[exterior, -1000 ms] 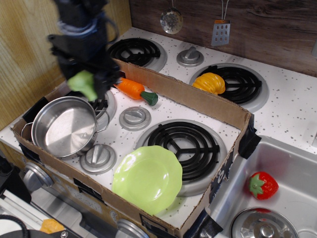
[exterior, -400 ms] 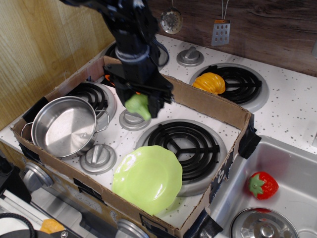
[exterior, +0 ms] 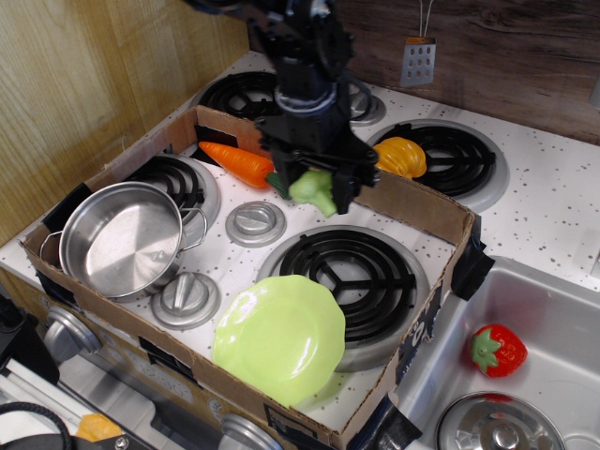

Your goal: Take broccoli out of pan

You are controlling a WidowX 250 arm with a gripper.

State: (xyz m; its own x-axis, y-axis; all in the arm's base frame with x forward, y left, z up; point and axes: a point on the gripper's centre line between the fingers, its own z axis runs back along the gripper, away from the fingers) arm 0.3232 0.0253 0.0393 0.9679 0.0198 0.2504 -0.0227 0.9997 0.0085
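Upper centre of the frame, the gripper (exterior: 317, 183) stays clamped on the broccoli (exterior: 314, 190), now carried further right, low just behind the front black burner (exterior: 347, 273); the pan (exterior: 122, 238) at left sits empty, so only the set-down seems to remain

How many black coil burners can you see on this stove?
4: front burner inside the cardboard box, left one behind the shiny steel pot, back-left one, back-right one under the yellow toy vegetable.
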